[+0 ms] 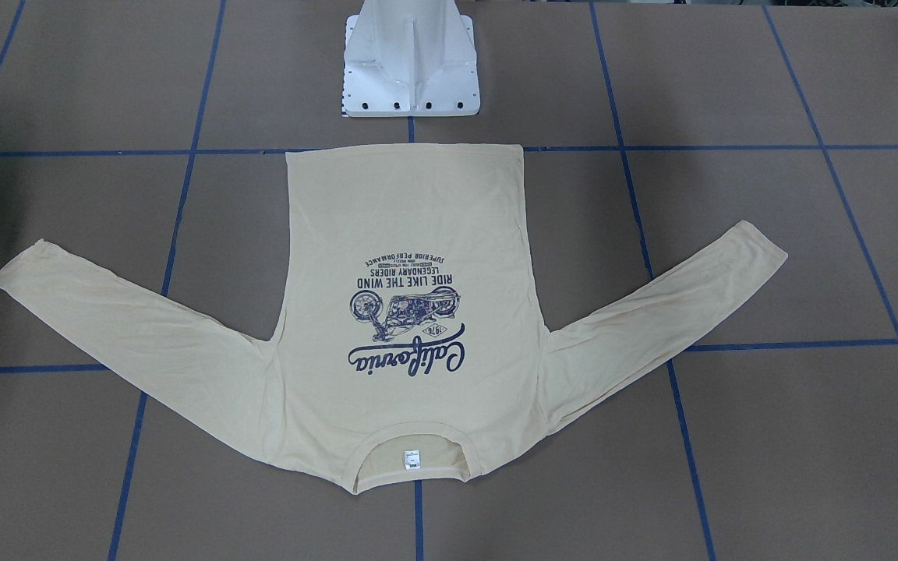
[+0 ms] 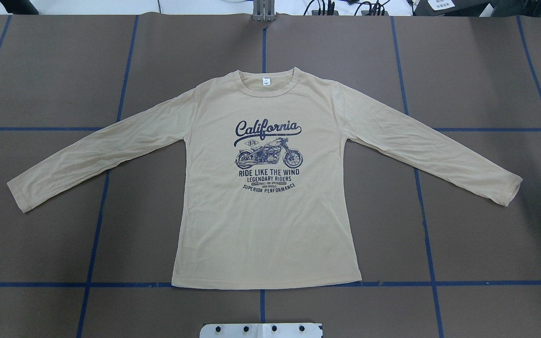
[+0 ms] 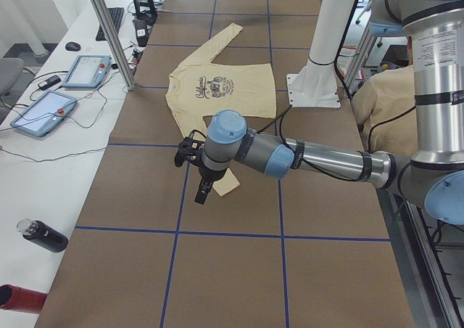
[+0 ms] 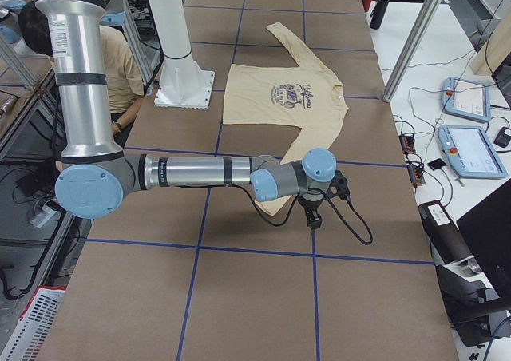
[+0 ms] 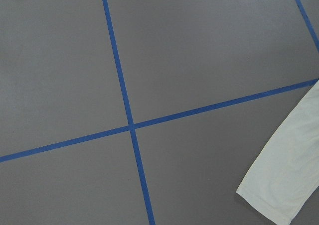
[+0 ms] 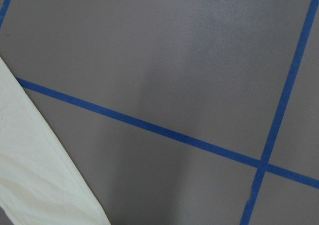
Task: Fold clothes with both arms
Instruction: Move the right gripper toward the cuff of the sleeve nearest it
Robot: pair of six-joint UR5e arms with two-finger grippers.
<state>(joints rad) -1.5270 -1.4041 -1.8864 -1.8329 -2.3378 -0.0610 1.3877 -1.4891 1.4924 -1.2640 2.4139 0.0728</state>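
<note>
Cream T-shirt (image 2: 270, 234) — navy motorcycle print (image 2: 269, 152).

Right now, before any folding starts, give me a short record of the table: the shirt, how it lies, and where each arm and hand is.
Garment: pale yellow long-sleeved T-shirt, flat, unfolded
Side up: front, navy California motorcycle print showing
Collar: away from the robot, white neck label visible
Sleeves: both spread outward
Hem: along a blue tape line, near the white pedestal base
Left arm: reaches out above the sleeve end on its side
Right arm: likewise on its side
Left hand: open or shut, cannot tell
Right hand: cannot tell
</note>
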